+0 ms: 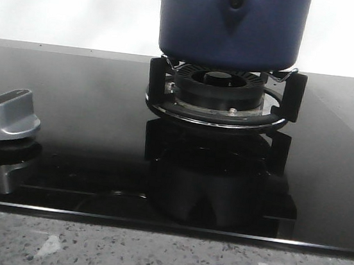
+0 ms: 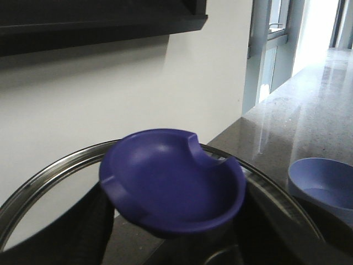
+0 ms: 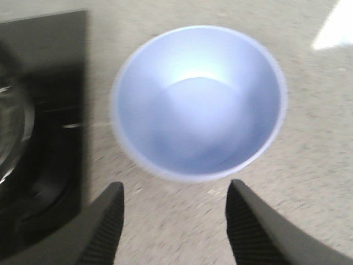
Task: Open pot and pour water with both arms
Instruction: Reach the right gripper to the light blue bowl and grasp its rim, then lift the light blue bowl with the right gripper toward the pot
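Pot point(image 1: 232, 23) sat on the burner stand point(image 1: 223, 99), looking heavy, rigid and smooth; its lid knob point(image 2: 174, 185) filled the left gripper's view, grip unclear, while the right gripper point(image 3: 174, 221) hung open over a bowl point(image 3: 198, 102)

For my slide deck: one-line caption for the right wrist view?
Open right gripper hovers above an empty light-blue cup on the speckled countertop beside the black stove.
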Robot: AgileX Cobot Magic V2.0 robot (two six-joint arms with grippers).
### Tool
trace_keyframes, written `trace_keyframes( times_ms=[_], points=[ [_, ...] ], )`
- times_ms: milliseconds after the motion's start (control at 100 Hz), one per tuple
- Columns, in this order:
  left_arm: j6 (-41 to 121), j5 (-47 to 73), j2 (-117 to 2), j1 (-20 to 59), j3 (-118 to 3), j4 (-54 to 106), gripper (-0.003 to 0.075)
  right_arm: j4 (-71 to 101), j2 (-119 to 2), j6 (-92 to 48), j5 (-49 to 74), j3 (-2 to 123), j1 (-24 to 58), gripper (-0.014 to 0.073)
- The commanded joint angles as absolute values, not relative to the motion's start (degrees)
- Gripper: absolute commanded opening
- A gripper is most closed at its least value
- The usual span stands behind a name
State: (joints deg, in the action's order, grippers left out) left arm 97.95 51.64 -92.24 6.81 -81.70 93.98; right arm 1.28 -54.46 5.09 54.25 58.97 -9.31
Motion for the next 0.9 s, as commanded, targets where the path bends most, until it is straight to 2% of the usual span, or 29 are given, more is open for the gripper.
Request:
trace_keyframes(
  times_ms=[0,260,620,740,890],
  points=[
    [96.53,54.64,-89.03,4.48,-84.00,98.87,0.0259,-0.46,-59.82,5.47,53.04,64.46,-12.17,0.0371],
    [95.73,57.74,-89.03,-0.17,-84.00,98.87,0.0259,-0.57,-73.33,4.69,54.96,71.46,-19.56,0.0371],
    [95.73,57.98,-89.03,-0.64,-84.00,98.87,0.0259,-0.57,-83.30,3.19,53.66,71.69,-20.18,0.0363],
    [95.73,58.10,-89.03,-0.64,-84.00,98.87,0.0259,0.00,-84.82,3.19,53.53,71.69,-20.18,0.0241],
    [95.73,58.10,-89.03,-0.64,-84.00,98.87,0.0259,0.00,-85.37,3.19,53.08,71.69,-20.18,0.0008]
  ],
)
